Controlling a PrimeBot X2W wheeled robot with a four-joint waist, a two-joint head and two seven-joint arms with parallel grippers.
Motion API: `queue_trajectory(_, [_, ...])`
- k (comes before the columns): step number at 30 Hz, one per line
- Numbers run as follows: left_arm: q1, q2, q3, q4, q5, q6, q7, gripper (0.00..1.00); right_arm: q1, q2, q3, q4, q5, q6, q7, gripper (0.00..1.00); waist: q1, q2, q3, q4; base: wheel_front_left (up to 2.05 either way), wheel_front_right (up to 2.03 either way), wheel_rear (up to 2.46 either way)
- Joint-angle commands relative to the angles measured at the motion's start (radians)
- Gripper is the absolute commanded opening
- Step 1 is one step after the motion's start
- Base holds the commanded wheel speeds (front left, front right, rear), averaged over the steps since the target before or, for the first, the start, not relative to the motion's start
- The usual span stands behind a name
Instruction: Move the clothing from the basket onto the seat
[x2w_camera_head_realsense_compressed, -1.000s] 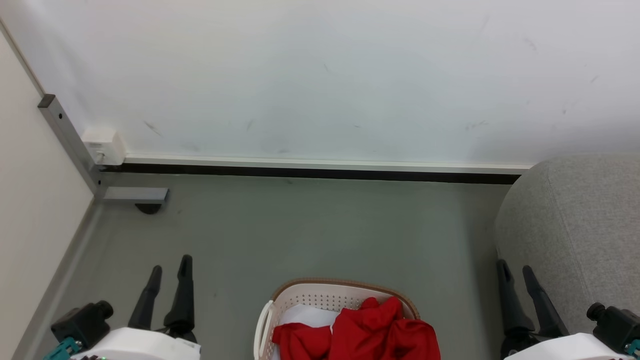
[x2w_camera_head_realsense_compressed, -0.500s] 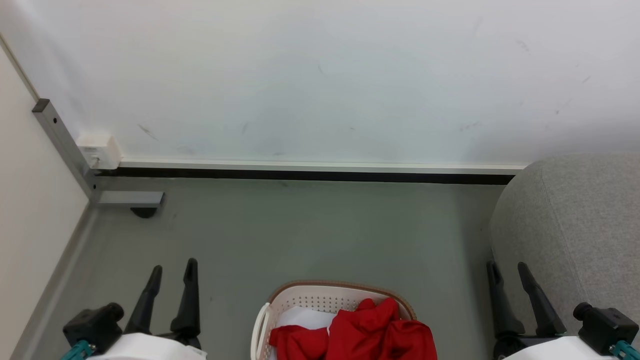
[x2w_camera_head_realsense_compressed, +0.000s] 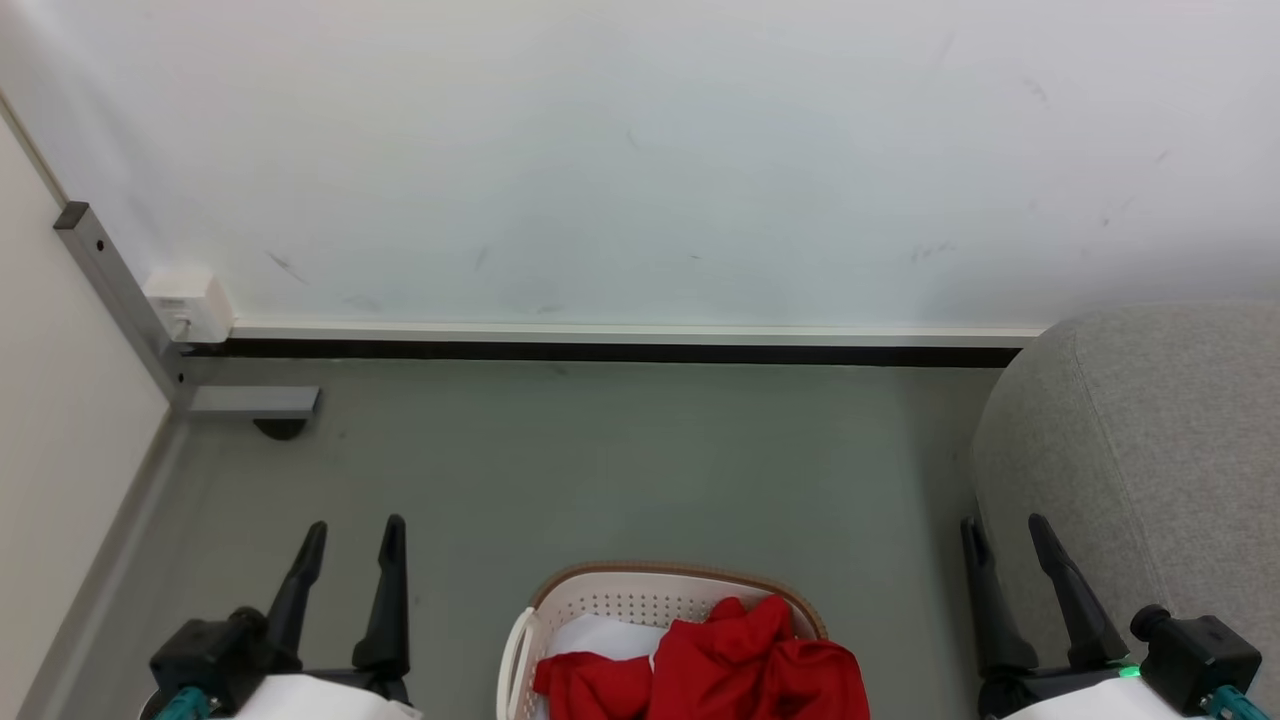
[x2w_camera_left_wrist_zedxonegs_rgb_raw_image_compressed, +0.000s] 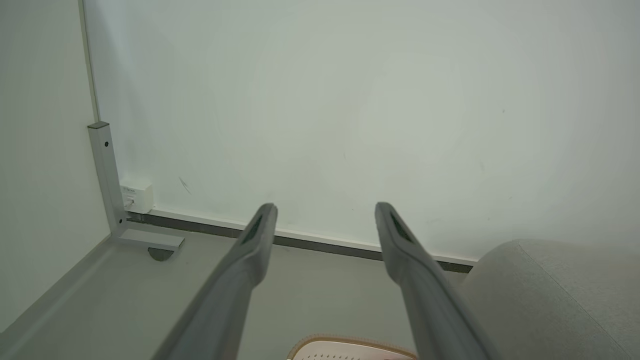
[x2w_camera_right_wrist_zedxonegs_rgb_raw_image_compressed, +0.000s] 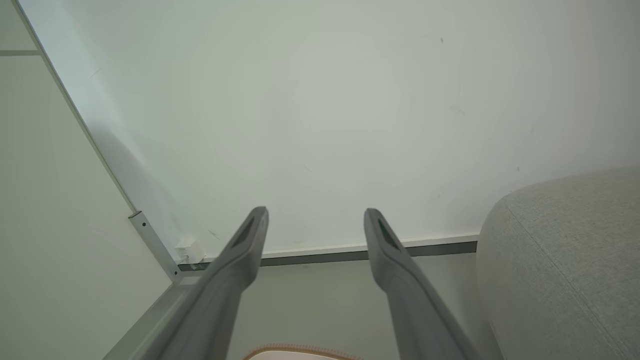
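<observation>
The red clothing (x2w_camera_head_realsense_compressed: 740, 665) lies crumpled in the cream basket (x2w_camera_head_realsense_compressed: 640, 578) with its brown rim, at the bottom middle of the head view; a white cloth (x2w_camera_head_realsense_compressed: 600, 635) lies under it. The light grey seat (x2w_camera_head_realsense_compressed: 1150, 440) rises at the right. My left gripper (x2w_camera_head_realsense_compressed: 355, 527) stands open at the lower left, over bare floor to the left of the basket. My right gripper (x2w_camera_head_realsense_compressed: 1005, 525) stands open at the lower right, between basket and seat. Both wrist views show spread fingers, the left gripper (x2w_camera_left_wrist_zedxonegs_rgb_raw_image_compressed: 325, 207) and the right gripper (x2w_camera_right_wrist_zedxonegs_rgb_raw_image_compressed: 315, 211), with the basket rim (x2w_camera_left_wrist_zedxonegs_rgb_raw_image_compressed: 345, 342) just below.
A white wall with a dark baseboard (x2w_camera_head_realsense_compressed: 600, 350) closes the far side. A grey metal post (x2w_camera_head_realsense_compressed: 110, 290) with a floor foot (x2w_camera_head_realsense_compressed: 255, 402) and a small white box (x2w_camera_head_realsense_compressed: 185, 305) stands in the left corner. Grey floor (x2w_camera_head_realsense_compressed: 620, 470) stretches between wall and basket.
The whole head view has shifted slightly, so the camera moved. The right gripper sits a bit further left in the picture, and the left gripper slightly further right.
</observation>
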Motion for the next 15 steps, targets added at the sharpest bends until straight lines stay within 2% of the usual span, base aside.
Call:
queue_trajectory(1, [0.007, 0.012, -0.003, -0.016, 0.04, 0.005, -0.012, 1.0, -0.01, -0.005, 0.005, -0.013, -0.032, -0.001, -0.011, 1.0, 0.0, 0.0, 0.0, -0.001, 0.0, 0.0, 0.0])
queue_trajectory(15, [0.018, 0.015, -0.012, -0.032, 0.147, 0.013, -0.041, 1.0, -0.008, -0.006, 0.018, -0.02, -0.124, -0.002, -0.04, 1.0, 0.0, 0.0, -0.002, -0.013, 0.0, 0.0, 0.0])
